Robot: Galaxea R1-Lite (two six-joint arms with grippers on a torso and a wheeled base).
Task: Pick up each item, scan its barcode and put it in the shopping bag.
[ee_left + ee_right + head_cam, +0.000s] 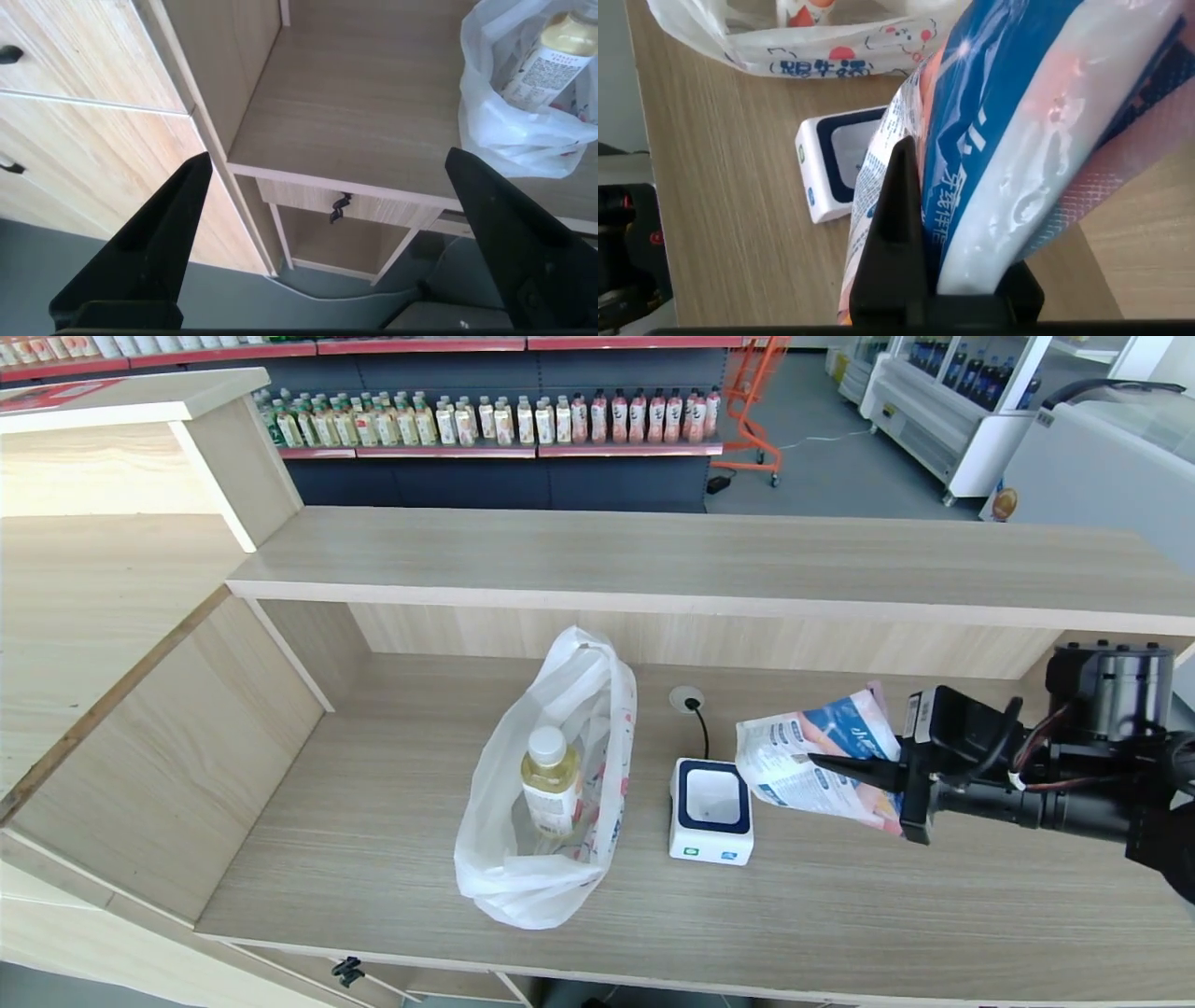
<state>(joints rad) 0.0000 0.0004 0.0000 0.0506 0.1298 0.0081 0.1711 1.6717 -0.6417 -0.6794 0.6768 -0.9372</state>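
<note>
Scan step, by my judgement: the right gripper (845, 767) is clamped on one end of a crinkled blue, white and pink plastic packet (794, 737), held in the air above the pale wood-grain counter surface (373, 859), toward its right edge. The packet's free end hangs just beside the small white box scanner (711, 807) with a dark-framed window, not over the window. To do this well, the barcode should go face down and square over that window. I cannot tell from these views which face carries the code. The film looks soft and creased, so the printed face wants to be held flat and paused there. It should stay above the scanner, which looks light enough to slide if nudged. Containers: a translucent white plastic shopping bag (485, 803) slumps at the middle of the surface, reaching toward the front edge, just beside the scanner on its left, mouth gaping. Inside it stands a clear bottle (549, 784) of yellowish drink with a white cap, roughly upright. The left gripper (329, 168) hangs empty with its jaws spread wide, higher than the surface and out in front of the front-left corner of the surface.
</note>
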